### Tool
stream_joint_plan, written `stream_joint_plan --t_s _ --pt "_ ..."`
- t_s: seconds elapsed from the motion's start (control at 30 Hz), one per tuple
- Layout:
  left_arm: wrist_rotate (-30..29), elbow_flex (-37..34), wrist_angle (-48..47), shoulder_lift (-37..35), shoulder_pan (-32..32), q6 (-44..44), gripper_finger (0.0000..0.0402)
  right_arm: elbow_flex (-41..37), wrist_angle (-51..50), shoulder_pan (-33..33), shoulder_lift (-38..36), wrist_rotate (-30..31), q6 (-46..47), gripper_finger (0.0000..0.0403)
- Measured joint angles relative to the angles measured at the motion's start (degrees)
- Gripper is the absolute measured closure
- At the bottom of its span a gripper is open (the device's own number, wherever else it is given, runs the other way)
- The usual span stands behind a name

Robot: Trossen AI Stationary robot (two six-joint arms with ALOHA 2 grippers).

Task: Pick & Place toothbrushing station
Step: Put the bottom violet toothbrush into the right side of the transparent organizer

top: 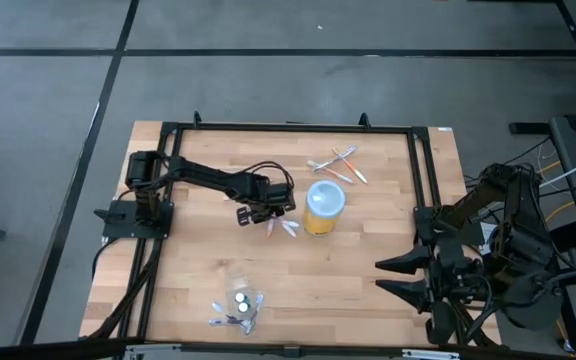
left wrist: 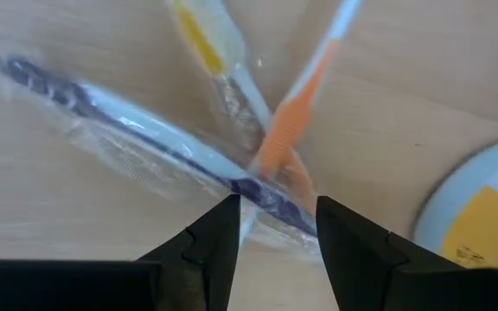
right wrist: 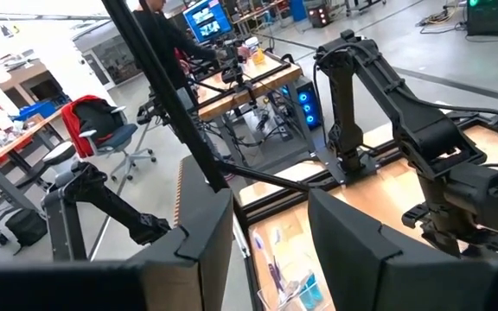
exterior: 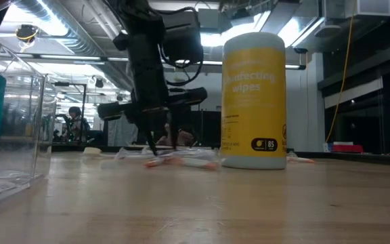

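Three wrapped toothbrushes lie crossed on the wood table left of the yellow canister point(top: 323, 206) with the pale-blue top: a navy-and-white one point(left wrist: 137, 130), an orange one point(left wrist: 288, 130) and a yellow one point(left wrist: 206, 43). My left gripper point(left wrist: 275, 226) points steeply down over them, open, a finger on either side of where the navy and orange brushes cross; I see no touch. In the low view it point(exterior: 160, 144) hangs just above the brushes point(exterior: 181, 163). My right gripper point(right wrist: 266, 242) waits open, raised at the table's right side point(top: 396, 278).
A second bunch of toothbrushes point(top: 336, 166) lies at the far side behind the canister. A clear plastic box with small bottles point(top: 238, 308) sits near the front edge, close to the low camera point(exterior: 5, 135). A black frame point(top: 288, 128) borders the table.
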Motion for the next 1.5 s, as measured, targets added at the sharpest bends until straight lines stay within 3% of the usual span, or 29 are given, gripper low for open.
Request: stream_joint_plan --t_s 0.2,0.5,0.83,1.1,1.3,1.5 --pt "0.17 0.00 -1.38 0.05 0.41 0.52 0.0280 0.00 0.34 0.00 0.00 0.00 0.01 0.0248" --pt "-1.91 0.02 -3.97 -0.23 -0.23 1.85 0.0394 0.00 0.51 0.00 0.00 0.44 -0.21 0.0248" --pt "-4.75 0.02 -7.09 -6.68 -0.01 6.75 0.0400 0.00 0.51 0.00 0.00 0.57 -0.76 0.0248" --pt "-4.77 0.00 -6.97 -19.81 -2.60 8.76 0.0400 0.00 -1.29 -2.89 1.27 1.20 -4.74 0.0248" --pt "-6.64 0.00 7.86 -32.79 -9.89 10.65 0.0400 0.00 -6.88 -9.42 2.87 -7.85 -10.57 0.0248" --pt "-12.60 0.04 19.35 -40.72 -18.75 15.75 0.0400 0.00 -7.22 -15.46 4.52 -17.30 -30.30 0.0248"
